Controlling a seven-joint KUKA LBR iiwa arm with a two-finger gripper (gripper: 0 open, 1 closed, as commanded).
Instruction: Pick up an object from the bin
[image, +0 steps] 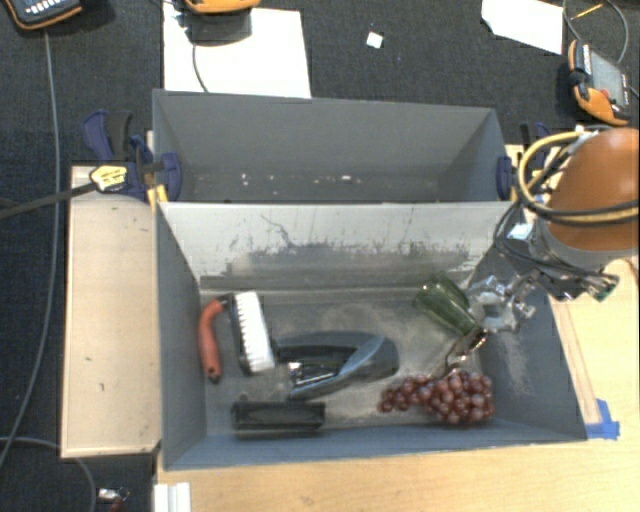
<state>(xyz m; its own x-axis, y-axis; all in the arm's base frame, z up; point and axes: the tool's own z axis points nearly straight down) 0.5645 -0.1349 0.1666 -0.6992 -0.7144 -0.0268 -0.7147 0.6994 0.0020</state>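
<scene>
My arm slanted in from the right, gripper low beside a dark green rounded object, near a dark red grape bunch; its grip I couldn't judge

No text, label or number is legible anywhere.

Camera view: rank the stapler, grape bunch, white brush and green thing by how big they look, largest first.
1. Stapler, grape bunch and white brush: too alike to rank.
2. Green thing: clearly smallest.
</scene>
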